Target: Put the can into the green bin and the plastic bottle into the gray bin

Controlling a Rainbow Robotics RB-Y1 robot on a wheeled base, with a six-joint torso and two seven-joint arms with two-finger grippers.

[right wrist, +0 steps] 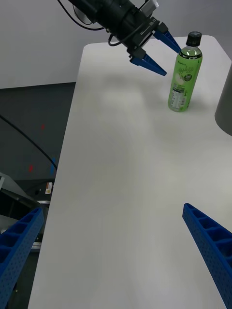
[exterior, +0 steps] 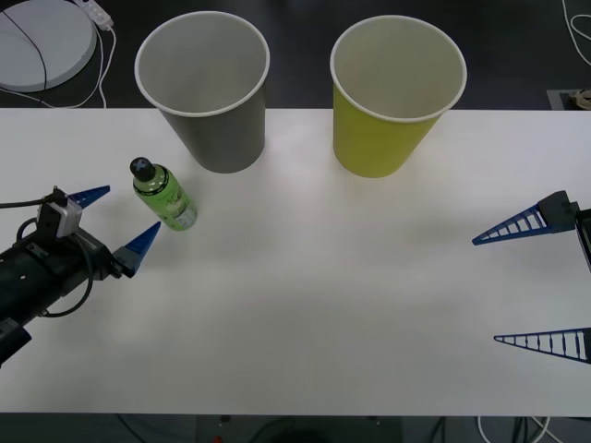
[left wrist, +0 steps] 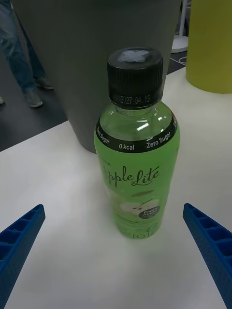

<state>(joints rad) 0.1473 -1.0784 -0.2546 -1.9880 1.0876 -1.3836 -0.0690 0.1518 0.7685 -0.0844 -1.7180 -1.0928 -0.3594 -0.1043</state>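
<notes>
The plastic bottle [exterior: 162, 196] [right wrist: 184, 77] [left wrist: 137, 164], bright green with a black cap, stands upright on the white table, just in front and to the left of the gray bin [exterior: 217, 138] [left wrist: 96, 58] [right wrist: 224, 106]. To the right of that cup stands the green bin [exterior: 374, 143] [left wrist: 212, 48], also upright. My left gripper [exterior: 126, 210] [left wrist: 113, 207] [right wrist: 169, 60] is open, its fingertips just short of the bottle and one on each side of it, not touching. My right gripper [exterior: 487, 291] [right wrist: 112, 208] hangs open over the table's right side, far from everything. The can is out of view.
The white table [exterior: 305, 305] runs wide between the two arms. A white round disc [exterior: 42, 41] with a cable lies beyond the table's far left corner. The table's far edge passes right behind the two cups.
</notes>
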